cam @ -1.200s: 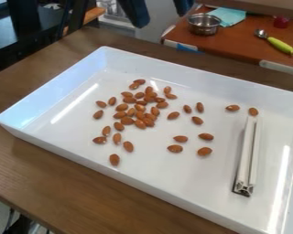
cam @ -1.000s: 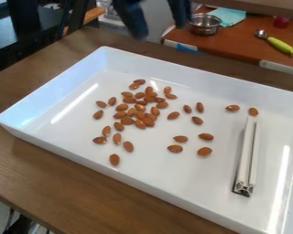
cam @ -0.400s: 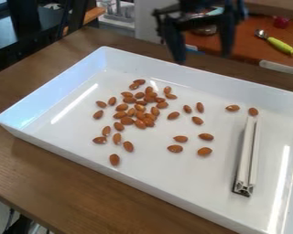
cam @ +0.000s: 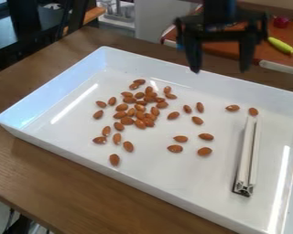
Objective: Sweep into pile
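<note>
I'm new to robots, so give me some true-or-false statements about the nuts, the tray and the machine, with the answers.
1. The almonds lie inside the white tray. True.
2. The gripper is holding the long pale bar. False: its fingers are apart with nothing between them, and the bar lies in the tray.
3. Every almond is in one tight pile. False: many are clustered, but others are scattered around.
4. One almond lies by the bar's far end. True.
5. The green handle is in the tray. False: the handle is beyond it.
</note>
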